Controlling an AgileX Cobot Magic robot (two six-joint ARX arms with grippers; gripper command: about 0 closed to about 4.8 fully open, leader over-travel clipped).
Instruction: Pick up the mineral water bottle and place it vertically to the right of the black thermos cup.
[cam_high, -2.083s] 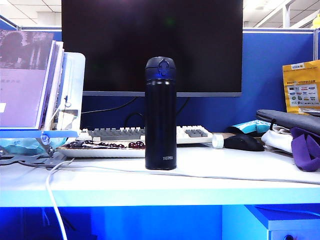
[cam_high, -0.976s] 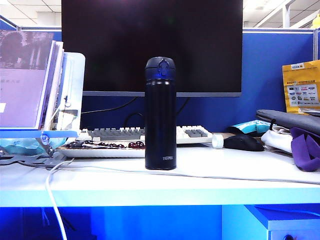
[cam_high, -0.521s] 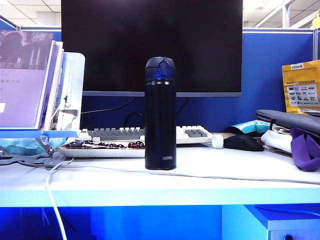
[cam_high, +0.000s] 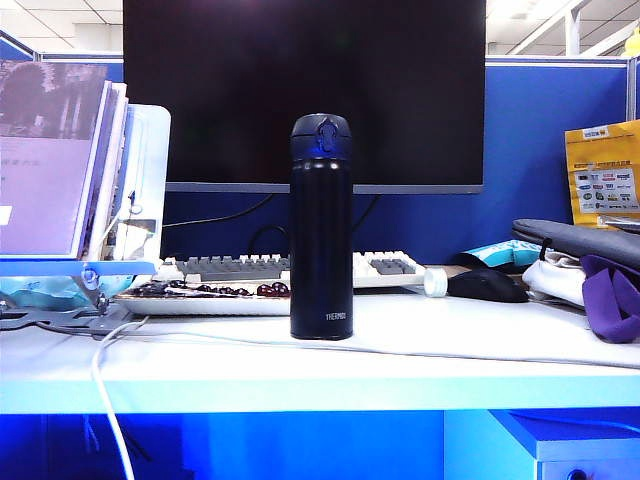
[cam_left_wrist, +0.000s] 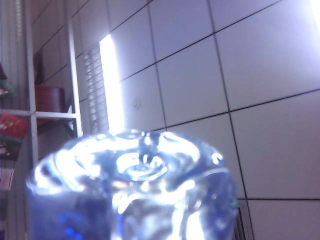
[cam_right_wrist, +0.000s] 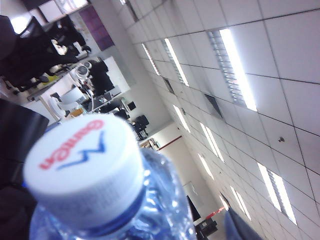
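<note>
The black thermos cup (cam_high: 321, 228) stands upright at the middle of the white table (cam_high: 450, 340) in the exterior view, where neither arm nor the mineral water bottle shows. In the left wrist view the bottle's clear crinkled base (cam_left_wrist: 135, 185) fills the space at my left gripper, held up against the ceiling; that gripper's fingers are hidden. In the right wrist view the bottle's white cap (cam_right_wrist: 85, 165) sits close between the jaws of my right gripper (cam_right_wrist: 125, 222), whose dark fingertip (cam_right_wrist: 239, 226) stands apart from the neck, open.
Behind the thermos are a keyboard (cam_high: 230, 268) and a large dark monitor (cam_high: 300, 90). A black mouse (cam_high: 487, 285) and a grey bag (cam_high: 580, 245) lie at the right. A book stand (cam_high: 70, 180) is at the left, and a white cable (cam_high: 420, 352) crosses the table.
</note>
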